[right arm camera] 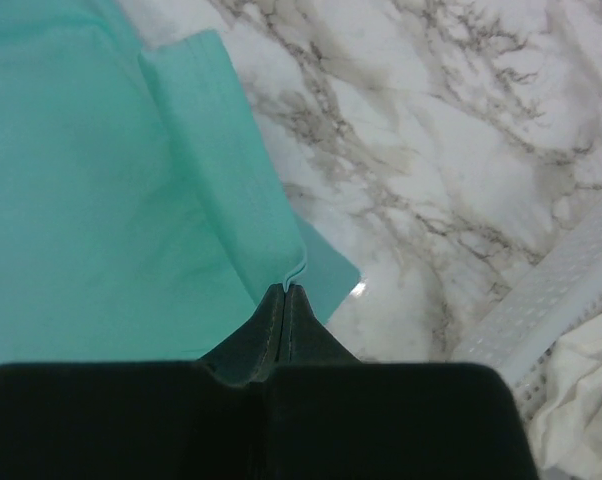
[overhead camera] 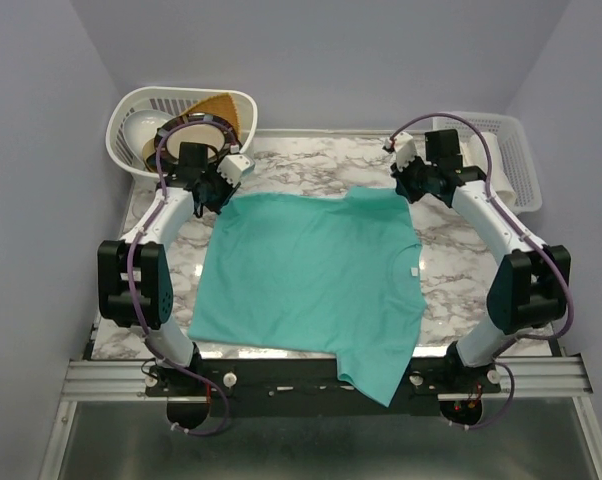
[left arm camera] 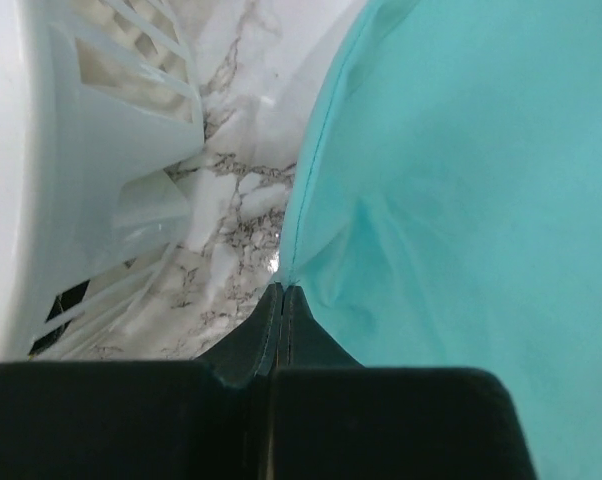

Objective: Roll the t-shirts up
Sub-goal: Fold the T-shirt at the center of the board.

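Top external: you're pinching the t-shirt (overhead camera: 311,275) far edge w/ both: left gripper (left arm camera: 281,292) and right gripper (right arm camera: 286,290) clamping fully closed on fabric. Shirt's lying on table (overhead camera: 451,270) except for its raised far edge, collar right, long axis L-R, body spreading toward near edge.
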{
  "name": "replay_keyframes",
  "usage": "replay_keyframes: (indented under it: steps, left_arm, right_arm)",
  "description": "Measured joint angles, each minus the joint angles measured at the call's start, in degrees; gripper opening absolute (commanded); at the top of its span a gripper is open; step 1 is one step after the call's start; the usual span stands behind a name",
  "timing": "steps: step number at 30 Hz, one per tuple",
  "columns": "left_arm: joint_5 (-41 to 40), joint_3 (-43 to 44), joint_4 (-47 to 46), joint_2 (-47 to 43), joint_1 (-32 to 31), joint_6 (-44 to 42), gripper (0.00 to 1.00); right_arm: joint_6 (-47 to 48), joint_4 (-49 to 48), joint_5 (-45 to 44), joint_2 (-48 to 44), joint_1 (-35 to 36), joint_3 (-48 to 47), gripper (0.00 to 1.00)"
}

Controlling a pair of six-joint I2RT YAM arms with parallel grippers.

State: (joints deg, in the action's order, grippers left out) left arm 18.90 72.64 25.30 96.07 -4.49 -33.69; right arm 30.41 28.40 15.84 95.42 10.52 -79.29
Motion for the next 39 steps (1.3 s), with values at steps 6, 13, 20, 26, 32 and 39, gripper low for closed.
replay_keyframes:
  steps: [6,13,20,26,32,39]
  left_arm:
    - [1.4,-2.1,3.5,-1.5,2.0,-6.4,0.0]
    - [3.1,-4.2,5.4,-3.3,2.3,-15.3,0.0]
    - [4.8,-4.6,9.3,-6.1,2.5,-26.7,0.0]
    - [4.7,-9.3,11.2,-10.9,2.7,-37.4,0.0]
    - [4.7,-13.6,13.9,-14.2,2.9,-46.2,0.0]
    - [4.2,-17.8,15.1,-17.4,2.9,-54.5,0.0]
  right_arm:
    - [-0.9,3.3,1.6,-8.7,1.5,12.0,0.01]
    - [-0.9,7.7,1.8,-15.5,2.8,17.7,0.01]
    - [-0.9,12.0,1.6,-22.8,2.8,18.1,0.01]
    - [-1.0,15.7,1.6,-29.3,3.1,22.2,0.01]
    - [0.1,17.2,1.7,-36.4,7.8,30.3,0.01]
    - [1.0,17.5,1.8,-37.2,9.7,33.4,0.01]
